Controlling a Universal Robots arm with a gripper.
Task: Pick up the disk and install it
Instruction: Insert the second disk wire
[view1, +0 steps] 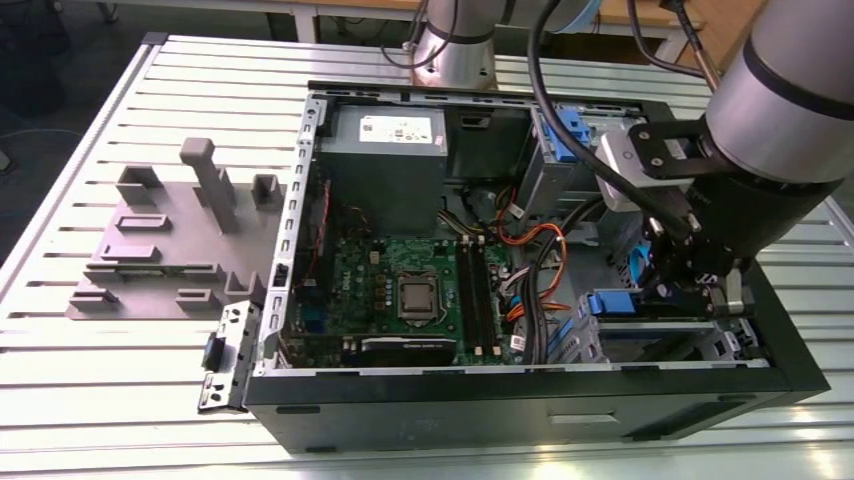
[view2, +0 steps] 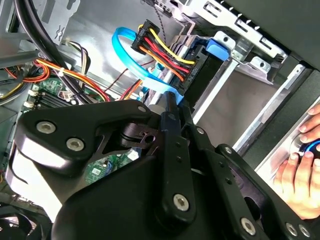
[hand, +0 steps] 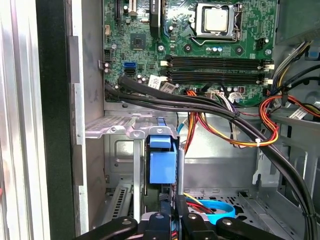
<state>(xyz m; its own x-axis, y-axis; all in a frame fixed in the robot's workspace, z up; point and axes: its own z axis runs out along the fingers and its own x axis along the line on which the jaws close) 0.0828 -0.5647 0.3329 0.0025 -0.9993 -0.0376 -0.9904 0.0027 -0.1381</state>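
I see my gripper low inside the open computer case, closed beside the disk, which stands on edge in the metal drive bay near the case wall, with cables crowding close beside it.

We read no text anywhere. White sticker on grey metal box, upper middle of exterior view, carries print too small for us to read. Small white labels on motherboard, upper part of first wrist view, likewise illegible. We find no legible numbers or signs.
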